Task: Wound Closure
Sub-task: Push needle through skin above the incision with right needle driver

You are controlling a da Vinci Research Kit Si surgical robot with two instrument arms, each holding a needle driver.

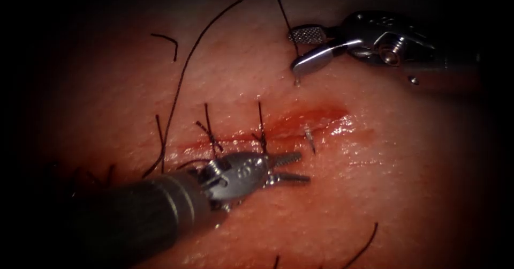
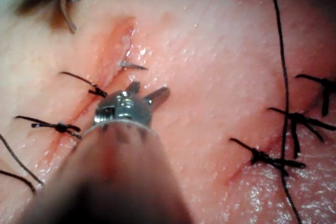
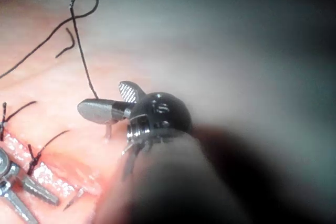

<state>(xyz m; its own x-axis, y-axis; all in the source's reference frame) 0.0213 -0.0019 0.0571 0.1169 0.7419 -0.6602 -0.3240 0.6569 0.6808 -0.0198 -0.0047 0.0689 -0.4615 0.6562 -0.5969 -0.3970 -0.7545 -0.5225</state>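
- Endoscope view: the left tool (image 1: 302, 167) comes in from the low left. It is open and holds nothing.
- The right tool (image 1: 293, 50) is up on the right. It is open too and, as far as I can tell, holds nothing.
- There is one needle (image 1: 309, 139). It sits in the tissue (image 1: 401, 194). Its sharp tip pokes out at the cut (image 1: 300, 121), to the right of the stitches. Its back end sticks out right under the right tool.
- So the needle runs across the cut, from the right tool down to the tip. The tip lies just past the left tool's open tips, a little up and to the right. The left tool is the nearer one to the tip.
- The thread (image 1: 281, 6) goes up from the needle's back end.
- I count two stitches (image 1: 211, 135) on the cut, both left of the tip. Red fluid (image 1: 321, 116) wets the right part of the cut. Two short cut ends of thread (image 1: 166, 43) lie loose on the tissue.
- Left wrist view: the left tool (image 2: 149, 88) is wide open, and the needle's tip (image 2: 134, 66) is just in front of it. Two stitches (image 2: 97, 90) sit on this cut. Three more knots (image 2: 260, 156) sit well apart from it.
- Right wrist view: the right tool (image 3: 102, 97) is open. The needle's back end (image 3: 107, 129) stands just beside one of its tips.
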